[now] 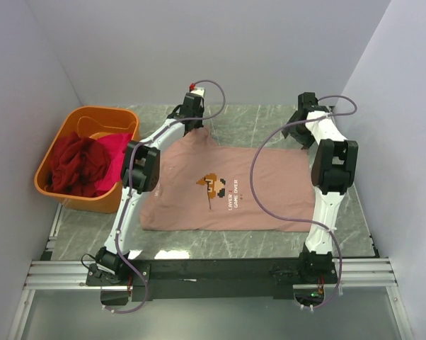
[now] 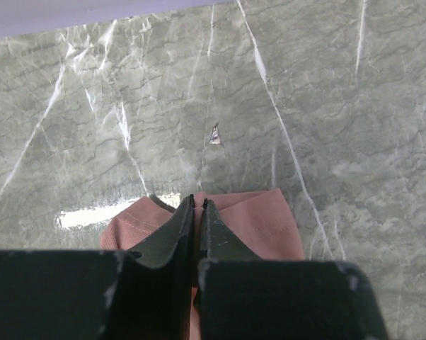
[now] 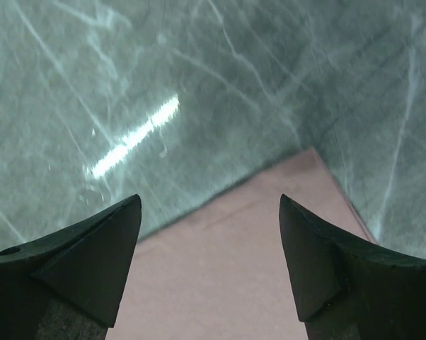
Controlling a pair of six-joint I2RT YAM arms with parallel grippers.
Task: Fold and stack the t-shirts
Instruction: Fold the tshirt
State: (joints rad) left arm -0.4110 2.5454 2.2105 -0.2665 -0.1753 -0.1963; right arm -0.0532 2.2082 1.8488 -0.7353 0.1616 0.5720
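My left gripper (image 2: 197,202) was clamped tight, its 2 fingers pressed together on a hemmed corner of the dusty pink t-shirt (image 2: 266,227). In the top view that corner rose into a small peak toward the gripper (image 1: 192,119), which I read as the cloth being pinched and lifted a little off the surface (image 2: 305,106). My right gripper (image 3: 209,205) stood with its fingers wide apart and nothing between them, poised over the far right corner of the same t-shirt (image 3: 255,248). Whether the fingertips touched the cloth I could not tell. I judged that pairing deliberate: with both far corners taken, the far edge could be carried toward me in 1 even fold, so the right side needed its grip before any pull. The pink t-shirt (image 1: 262,191) lay spread mostly flat across the middle of the green marbled surface (image 1: 255,117), between my 2 arms, with a small pixel-art print (image 1: 211,185) and pale text beside it. Its near edge looked straight and its body nearly free of wrinkles, and no fold was in it yet. Off to the left, close beside it, the orange tub (image 1: 85,200) held a dark red t-shirt (image 1: 75,164) and a magenta t-shirt (image 1: 114,151), both bunched and waiting.
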